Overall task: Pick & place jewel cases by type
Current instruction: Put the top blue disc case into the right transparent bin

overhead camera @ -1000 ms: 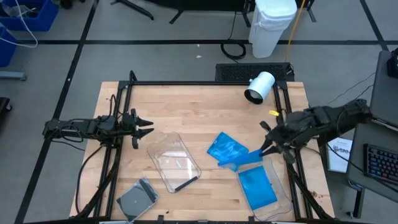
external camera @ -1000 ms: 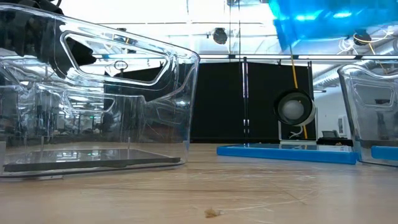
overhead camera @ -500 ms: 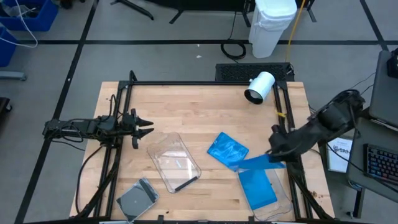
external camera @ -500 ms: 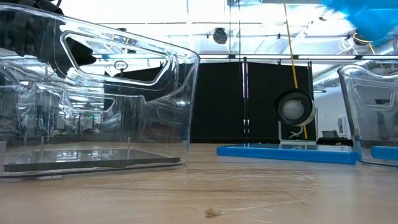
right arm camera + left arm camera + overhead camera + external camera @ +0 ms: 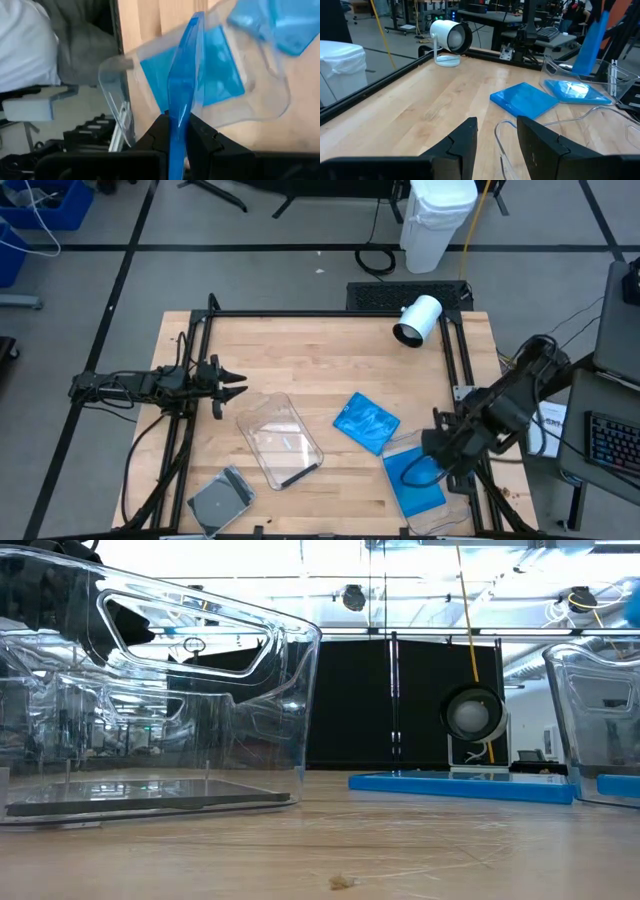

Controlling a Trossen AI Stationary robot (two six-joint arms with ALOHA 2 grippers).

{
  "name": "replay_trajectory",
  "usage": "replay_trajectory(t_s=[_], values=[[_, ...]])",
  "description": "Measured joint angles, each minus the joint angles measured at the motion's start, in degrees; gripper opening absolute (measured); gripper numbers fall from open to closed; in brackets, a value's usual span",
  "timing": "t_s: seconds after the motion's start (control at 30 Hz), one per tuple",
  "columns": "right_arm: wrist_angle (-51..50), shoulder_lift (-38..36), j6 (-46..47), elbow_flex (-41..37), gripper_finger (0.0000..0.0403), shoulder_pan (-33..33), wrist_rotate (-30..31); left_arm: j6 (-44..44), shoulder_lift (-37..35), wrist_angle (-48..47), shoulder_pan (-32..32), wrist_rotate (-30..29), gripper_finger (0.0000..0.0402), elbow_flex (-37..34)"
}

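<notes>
Over the right tub (image 5: 455,505), the right end effector (image 5: 176,131) is clamped on a blue case (image 5: 182,85) held edge-on, a grip both wrist views show; another blue case (image 5: 413,483) lies inside. A third (image 5: 366,422) rests on the worktop (image 5: 320,350). The left end effector (image 5: 495,145) waits parted, empty. No writing is readable.

One camera looks straight down on the table (image 5: 300,350). Another sits at tabletop height. Both see the clear tub (image 5: 279,440).
</notes>
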Motion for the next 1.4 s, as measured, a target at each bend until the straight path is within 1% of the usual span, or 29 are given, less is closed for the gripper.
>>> replay_trajectory(t_s=[0.17,0.27,0.43,0.57,0.63,1.0,1.07,1.17,1.27,1.4], values=[[3.59,0.12,-1.52,-5.29,0.0025,0.08,0.85,0.0,0.0,0.0,0.01,-0.02,0.0145,0.0],[5.61,0.15,-3.5,-8.58,0.0025,-0.05,3.46,0.0,0.0,0.0,0.01,-0.02,0.0145,0.0],[8.57,-0.34,-3.93,-12.68,0.0026,-0.03,7.31,0.0,0.0,0.0,-0.02,0.0,0.0145,0.0],[8.84,-0.52,0.13,-13.78,0.0033,-0.09,11.27,0.0,0.0,0.0,0.0,-0.02,0.0145,0.0],[8.73,-0.47,0.99,-13.85,0.0025,-0.14,11.95,0.0,0.0,0.0,0.01,-0.02,0.0145,0.0],[2.7,-0.25,5.13,-14.1,0.0025,0.08,17.69,0.02,0.02,0.0,0.01,-0.02,0.0145,0.0],[1.91,-0.23,7.88,-14.1,0.0025,0.08,18.78,0.02,0.02,0.0,0.01,-0.04,0.0145,0.0],[0.08,-0.21,14.4,-14.1,0.0025,0.08,22.0,0.01,0.02,0.0,0.01,-0.02,0.0145,0.0],[-1.2,-0.21,17.79,-14.48,0.0025,0.1,24.12,0.02,0.02,0.0,0.01,-0.02,0.0145,0.0],[-3.74,-0.27,21.03,-16.51,0.0025,0.14,24.46,0.0,0.02,0.0,0.01,-0.02,0.0145,0.0]])
